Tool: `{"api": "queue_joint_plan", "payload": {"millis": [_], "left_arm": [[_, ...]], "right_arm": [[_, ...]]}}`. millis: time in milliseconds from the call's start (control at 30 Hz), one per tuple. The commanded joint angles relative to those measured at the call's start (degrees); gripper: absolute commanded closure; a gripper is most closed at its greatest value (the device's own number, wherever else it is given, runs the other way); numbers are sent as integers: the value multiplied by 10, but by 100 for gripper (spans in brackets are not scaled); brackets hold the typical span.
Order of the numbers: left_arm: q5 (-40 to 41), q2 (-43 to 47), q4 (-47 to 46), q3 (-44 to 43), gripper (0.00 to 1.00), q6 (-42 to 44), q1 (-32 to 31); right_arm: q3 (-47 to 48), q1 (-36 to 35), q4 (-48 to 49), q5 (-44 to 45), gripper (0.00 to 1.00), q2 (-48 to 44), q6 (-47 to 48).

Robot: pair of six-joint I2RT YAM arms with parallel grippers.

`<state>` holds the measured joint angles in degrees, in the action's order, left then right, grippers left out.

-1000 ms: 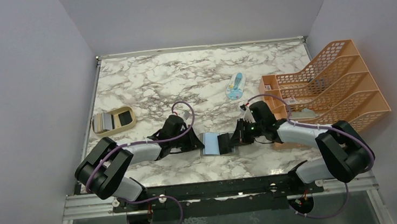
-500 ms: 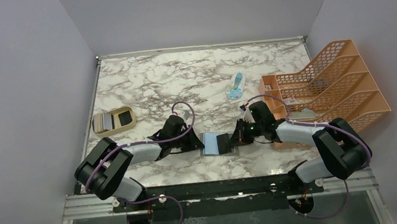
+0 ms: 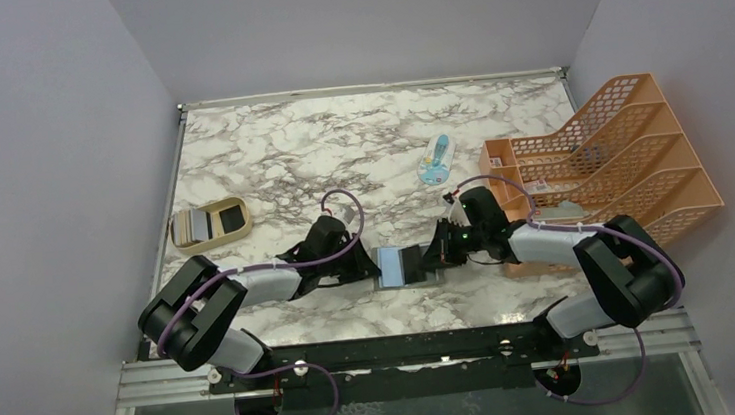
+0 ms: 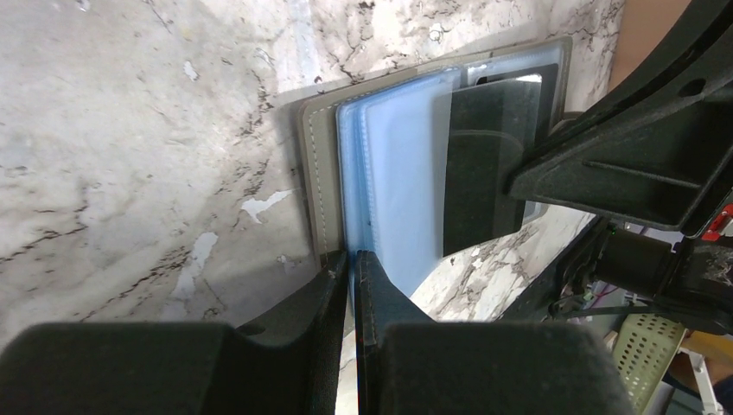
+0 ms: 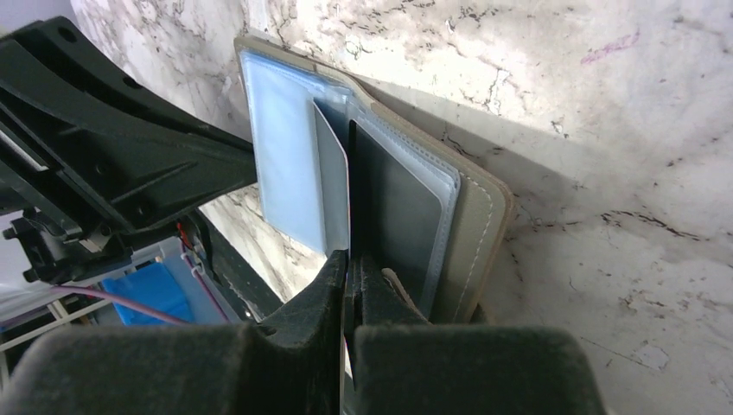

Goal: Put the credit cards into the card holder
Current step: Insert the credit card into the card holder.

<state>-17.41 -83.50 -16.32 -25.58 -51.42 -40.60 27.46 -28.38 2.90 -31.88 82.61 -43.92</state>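
At right gripper (image 5: pixel 347 259): clenched on near edge of one credit card (image 5: pixel 332 177), held on edge, far end nosing in among pale blue sleeves (image 5: pixel 285 164) just ahead of the fingertips. Cannot tell whether inside a pocket or only between two leaves.

At left gripper (image 4: pixel 352 258): pinched on near edge of a blue sleeve, lifting that leaf off the cover. Directly ahead of both tips, card holder (image 4: pixel 313 173) lying open on marble table (image 4: pixel 130 130), grey stitched cover underneath, leaves fanned. Opposing gripper at its far side in each wrist view.

Handling, judged: card light, stiff, thin, slick-faced. Likely to pivot or slip in a pinch on one edge, so best gripped flat across the short end and pushed in line with the pocket. Sleeves soft, floppy film, liable to buckle or fold under if a card corner catches. Holder probably light enough to skid on the marble unless pinned; left grip appears to serve as anchor.

Farther off, well left of left gripper: tan tray (image 3: pixel 214 243) with what look like remaining cards (image 3: pixel 190 225).
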Motion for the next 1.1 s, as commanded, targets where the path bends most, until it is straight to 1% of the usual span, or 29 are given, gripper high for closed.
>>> {"api": "queue_joint_plan", "payload": {"millis": [0, 200, 400, 433, 500, 600, 667, 700, 800, 1067], "left_arm": [[23, -12, 36, 20, 87, -7, -24], [25, -22, 33, 16, 88, -9, -32], [27, -26, 32, 7, 88, -5, -33], [26, -28, 33, 6, 88, -4, -33], [27, -29, 33, 4, 88, -2, -33], [27, -31, 34, 3, 88, -1, -33], [28, -32, 33, 3, 88, -1, -33], [29, -33, 32, 4, 88, -1, -33], [32, -31, 26, 6, 88, -1, -33], [34, -35, 26, 0, 88, 4, -33]], "right_arm": [[-5, 2, 30, 12, 99, 13, -12], [-12, 2, 52, 10, 99, 14, -18], [-10, 2, 40, 0, 98, 24, -3], [-6, 2, 27, 3, 96, 24, 4], [10, 2, -17, 28, 85, 18, 24], [25, 2, -75, 76, 67, -16, 47], [30, 2, -94, 93, 61, -37, 59], [35, 2, -107, 102, 59, -46, 64], [50, 2, -119, 111, 58, -46, 80], [97, 1, -107, 100, 58, 4, 117]]}}
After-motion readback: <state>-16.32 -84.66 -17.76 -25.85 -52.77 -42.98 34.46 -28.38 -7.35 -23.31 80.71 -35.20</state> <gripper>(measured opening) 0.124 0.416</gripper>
